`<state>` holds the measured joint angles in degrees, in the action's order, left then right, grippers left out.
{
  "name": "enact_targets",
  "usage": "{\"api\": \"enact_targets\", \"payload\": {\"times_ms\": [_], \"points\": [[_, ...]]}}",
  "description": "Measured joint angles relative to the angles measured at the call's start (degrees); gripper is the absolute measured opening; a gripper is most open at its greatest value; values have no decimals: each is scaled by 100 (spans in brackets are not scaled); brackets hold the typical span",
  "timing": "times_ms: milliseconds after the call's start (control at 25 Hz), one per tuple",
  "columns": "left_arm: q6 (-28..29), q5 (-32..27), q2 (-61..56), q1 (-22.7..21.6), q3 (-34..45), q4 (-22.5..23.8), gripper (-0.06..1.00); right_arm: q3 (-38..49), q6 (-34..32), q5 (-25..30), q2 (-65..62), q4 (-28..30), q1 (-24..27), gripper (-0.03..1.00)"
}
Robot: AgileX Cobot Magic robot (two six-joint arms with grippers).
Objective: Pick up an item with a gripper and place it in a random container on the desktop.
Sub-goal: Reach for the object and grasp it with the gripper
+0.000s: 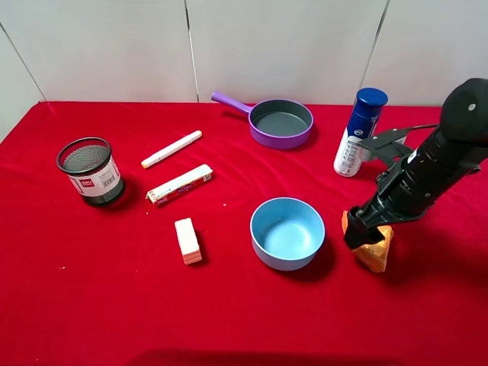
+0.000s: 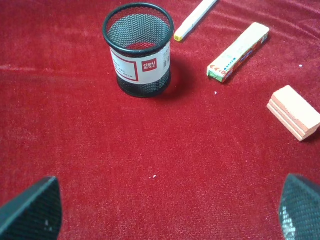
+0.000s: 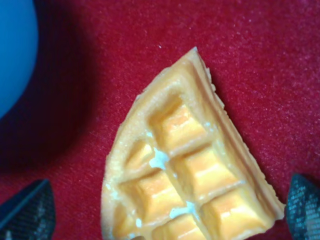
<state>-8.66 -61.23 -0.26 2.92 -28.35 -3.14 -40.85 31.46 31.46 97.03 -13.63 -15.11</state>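
The orange-brown waffle wedge (image 1: 376, 252) lies on the red desktop (image 1: 114, 305), just right of the light blue bowl (image 1: 287, 232). My right gripper (image 1: 363, 235) is down over the wedge and open. In the right wrist view its fingertips (image 3: 27, 212) stand wide apart on either side of the waffle (image 3: 185, 170), and the bowl's edge (image 3: 12, 50) shows beside it. My left gripper (image 2: 170, 212) is open and empty above bare red cloth. The left arm does not show in the exterior view.
A black mesh pen cup (image 1: 90, 171) (image 2: 140, 50) stands at the left. Near it lie a white marker (image 1: 171, 149), a wrapped candy bar (image 1: 180, 184) and a pale block (image 1: 187, 241). A purple pan (image 1: 280, 122) and a blue-capped bottle (image 1: 358, 133) stand at the back.
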Motion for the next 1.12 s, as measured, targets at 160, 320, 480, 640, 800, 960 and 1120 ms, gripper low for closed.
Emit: {"api": "enact_targets", "payload": {"times_ms": [160,320,480,640,800,960,1120], "points": [[0,0,0,0,0,0,85,0,87,-109,120,0,0,69],[0,0,0,0,0,0,85,-5,198,-234,245,14,0,69],[0,0,0,0,0,0,85,-5,218,-273,433,93,0,69],[0,0,0,0,0,0,85,-5,234,-279,557,183,0,69],[0,0,0,0,0,0,85,-5,234,-316,623,245,0,69],[0,0,0,0,0,0,85,-5,239,-353,638,264,0,69],[0,0,0,0,0,0,85,-5,239,-365,638,279,0,67]]}}
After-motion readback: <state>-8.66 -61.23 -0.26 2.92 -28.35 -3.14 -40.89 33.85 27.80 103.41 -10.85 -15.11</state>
